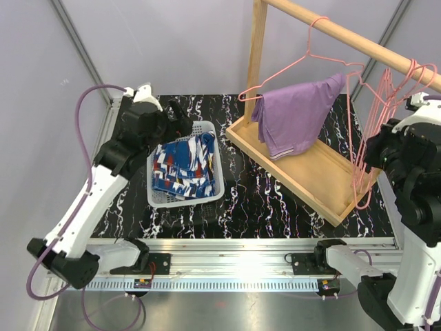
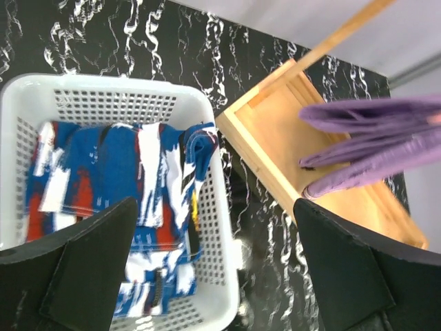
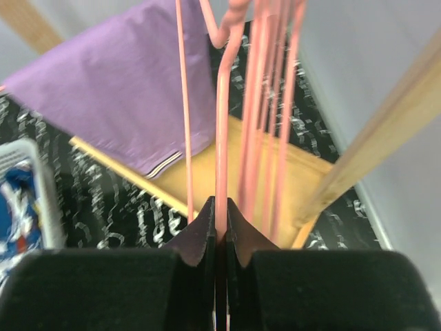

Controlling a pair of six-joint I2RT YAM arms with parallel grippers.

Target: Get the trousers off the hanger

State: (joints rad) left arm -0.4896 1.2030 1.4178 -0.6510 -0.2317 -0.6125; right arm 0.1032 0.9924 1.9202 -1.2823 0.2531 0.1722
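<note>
The lilac-purple trousers hang folded over a pink wire hanger on the wooden rail. They also show in the left wrist view and the right wrist view. The blue trousers with white and red patches lie in the white basket, also seen in the left wrist view. My left gripper is open and empty above the basket's far edge. My right gripper is shut on the wire of an empty pink hanger at the rail's right end.
The wooden rack has a shallow tray base and an upright post. Several empty pink hangers hang bunched at the rail's right end, close to my right wrist. The basket stands left of the rack on the black marbled table.
</note>
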